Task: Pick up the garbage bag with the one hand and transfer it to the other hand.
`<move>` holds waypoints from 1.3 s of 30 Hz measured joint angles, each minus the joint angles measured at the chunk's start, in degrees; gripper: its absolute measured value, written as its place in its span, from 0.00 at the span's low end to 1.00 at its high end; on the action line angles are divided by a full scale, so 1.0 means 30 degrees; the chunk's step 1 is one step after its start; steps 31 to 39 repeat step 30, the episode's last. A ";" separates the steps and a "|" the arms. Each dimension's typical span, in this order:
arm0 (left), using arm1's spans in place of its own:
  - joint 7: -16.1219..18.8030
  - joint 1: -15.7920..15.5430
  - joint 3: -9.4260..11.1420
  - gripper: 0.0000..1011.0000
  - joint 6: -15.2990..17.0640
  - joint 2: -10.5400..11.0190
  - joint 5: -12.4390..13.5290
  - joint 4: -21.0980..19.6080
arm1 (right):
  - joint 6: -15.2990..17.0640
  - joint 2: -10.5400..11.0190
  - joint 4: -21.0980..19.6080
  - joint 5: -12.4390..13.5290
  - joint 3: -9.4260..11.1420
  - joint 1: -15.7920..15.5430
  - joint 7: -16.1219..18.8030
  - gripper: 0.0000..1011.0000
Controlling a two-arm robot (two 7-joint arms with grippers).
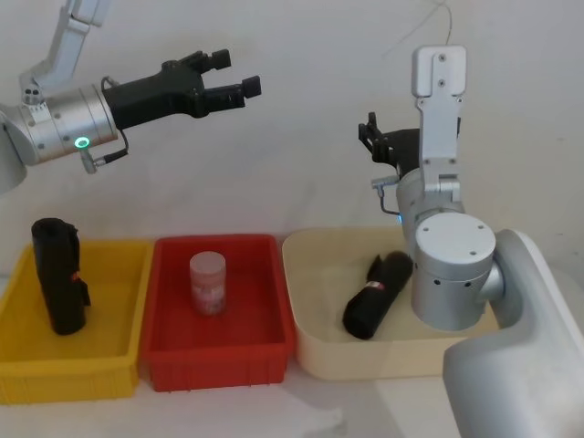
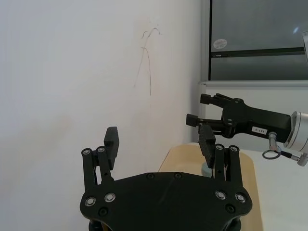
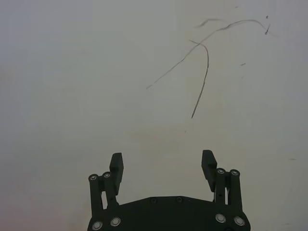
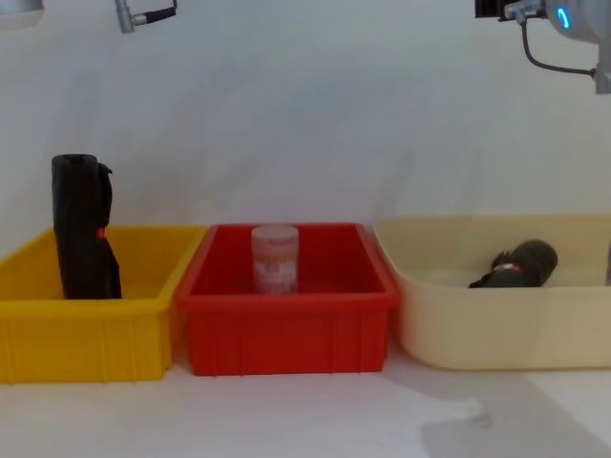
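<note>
Left tool (image 1: 226, 80), on the green-ringed arm, is held high above the red bin, fingers spread wide, nothing gripped. A black roll with a side flap (image 1: 60, 276) is stood upright in the yellow bin. A clear jar (image 1: 208, 283) is seen upright in the red bin (image 1: 219, 351) in the middle. The garbage bag (image 1: 377, 294) is laid on its side in the beige tub (image 1: 315, 342) at the right, red-and-white label visible, untouched. Right tool (image 1: 372, 139), on the blue-ringed arm, is raised above the tub, fingers wide apart and empty in the right wrist view (image 3: 162, 166)
</note>
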 joint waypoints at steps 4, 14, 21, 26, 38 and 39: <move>0.0000 0.0000 0.0000 0.99 0.0001 0.0000 0.0000 -0.0001 | 0.0038 0.0027 -0.0118 -0.0038 0.0023 -0.0062 -0.0021 0.99; 0.0000 0.0000 0.0000 0.99 0.0000 0.0000 0.0001 -0.0001 | 0.0078 0.0064 -0.0254 -0.0067 0.0040 -0.0137 -0.0045 0.99; 0.0000 0.0001 0.0000 0.99 0.0000 0.0000 0.0000 0.0000 | 0.0101 0.0075 -0.0315 -0.0082 0.0056 -0.0166 -0.0066 0.99; 0.0000 0.0001 0.0000 0.99 0.0000 -0.0001 0.0001 0.0000 | 0.0111 0.0082 -0.0335 -0.0093 0.0061 -0.0173 -0.0068 0.99; 0.0000 0.0000 0.0001 0.99 0.0000 0.0000 0.0000 -0.0001 | 0.0114 0.0090 -0.0347 -0.0094 0.0061 -0.0181 -0.0068 0.99; 0.0000 0.0000 0.0001 0.99 0.0000 0.0000 0.0000 -0.0001 | 0.0114 0.0090 -0.0347 -0.0094 0.0061 -0.0181 -0.0068 0.99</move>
